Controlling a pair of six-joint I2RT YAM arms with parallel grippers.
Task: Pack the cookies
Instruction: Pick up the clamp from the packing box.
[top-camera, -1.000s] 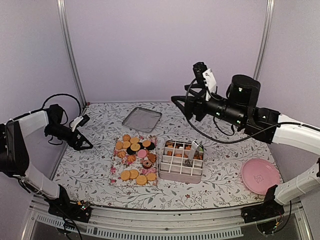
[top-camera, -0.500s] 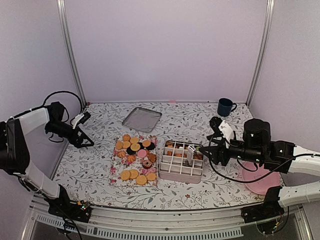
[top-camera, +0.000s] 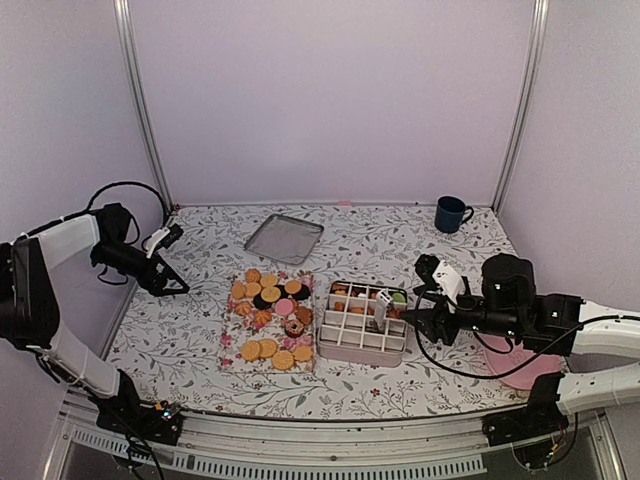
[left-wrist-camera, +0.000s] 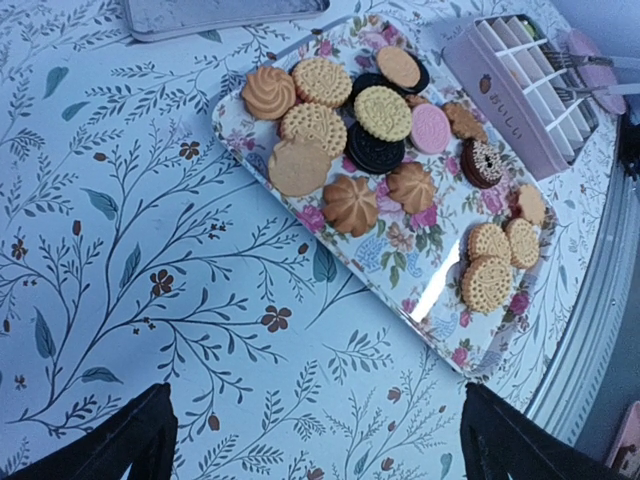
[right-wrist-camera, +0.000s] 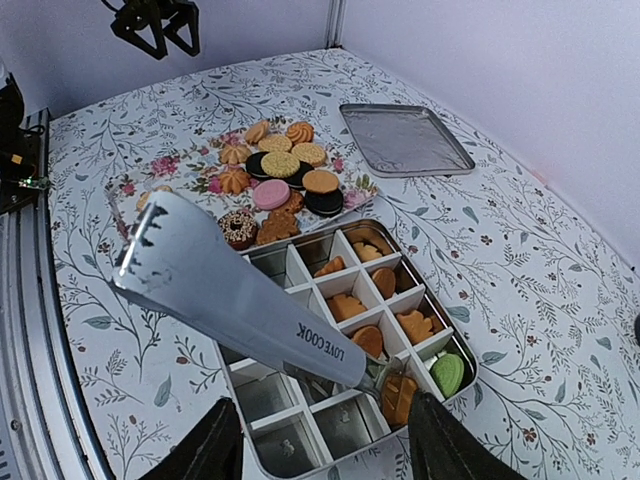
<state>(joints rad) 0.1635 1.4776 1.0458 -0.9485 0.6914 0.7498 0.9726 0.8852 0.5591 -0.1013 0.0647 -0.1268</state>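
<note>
1. The cookies (left-wrist-camera: 370, 110) are small flat discs, ridged or swirled. Most are golden, a few are dark and 1 is pink. They lie close-packed on a glossy rectangular floral tray (left-wrist-camera: 440, 300) at the middle of the tabletop (top-camera: 180, 330).
2. More cookies, 1 of them green, sit in the far cells of a pink box (top-camera: 362, 350). Thin white dividers split it into a grid, and it stands just right of the floral tray.
3. Shiny steel tongs (right-wrist-camera: 240, 290) with a saw-toothed tip lean up out of the box, their narrow end down among the cells.
4. The right gripper (right-wrist-camera: 325, 402) is low at the box's right edge. Its black fingers stand partly apart on either side of the tongs' lower end, and I cannot tell whether they press it.
5. The left gripper (left-wrist-camera: 322, 435) hovers at the tabletop's left side with its fingers spread wide, holding nothing. Leaf-print cloth lies open between it and the floral tray.
6. A rimmed metal tray (top-camera: 285, 238) lies behind, well apart. A blue mug (top-camera: 450, 213) stands in the far right corner. A pink plate (top-camera: 525, 375) sits by the right edge, partly under the right arm.
</note>
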